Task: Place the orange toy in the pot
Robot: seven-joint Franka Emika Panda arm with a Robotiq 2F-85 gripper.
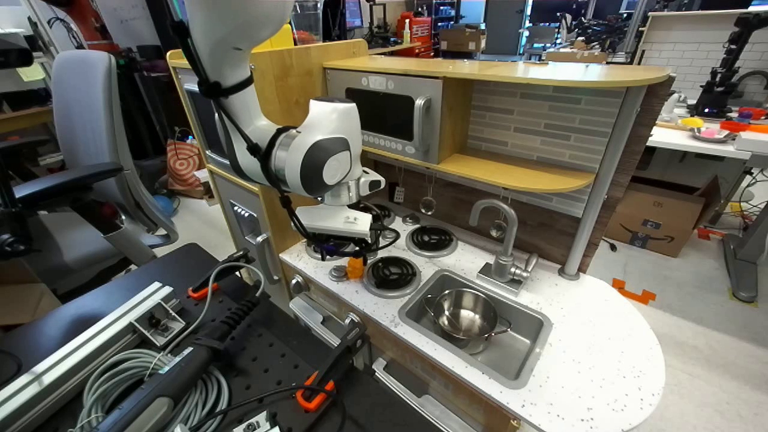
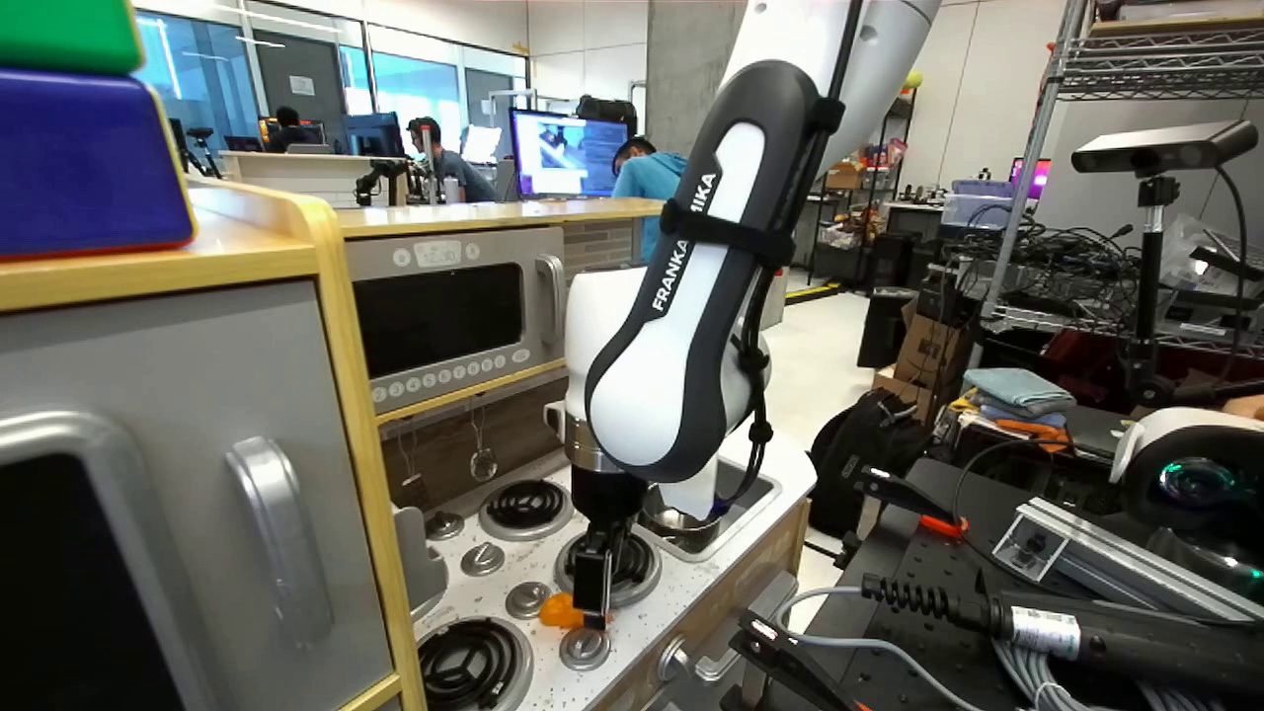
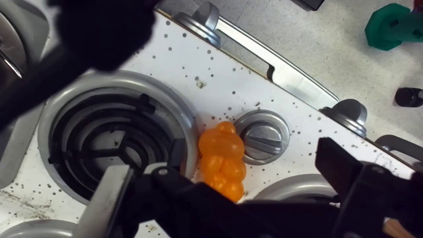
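Wrist view: the claw (image 3: 253, 153) stands spread apart, the orange toy (image 3: 222, 158) showing between its two sides and lying on the speckled surface (image 3: 211, 97), between a burner (image 3: 104, 152) and a knob (image 3: 262, 140). In an exterior view, the pot (image 1: 465, 315) sits in the sink (image 1: 516, 348).

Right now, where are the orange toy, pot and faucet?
Orange toy (image 3: 223, 159), in the wrist view: its midsection.
Pot (image 1: 465, 312), in an exterior view: its inside.
Faucet (image 1: 509, 237), in an exterior view: upright neck.

The toy (image 3: 224, 158) lies near the bench's (image 1: 594, 354) front edge between burner (image 3: 114, 152) and knob (image 3: 262, 140), perhaps touching both, the pot (image 1: 465, 315) in the sink (image 1: 516, 354).
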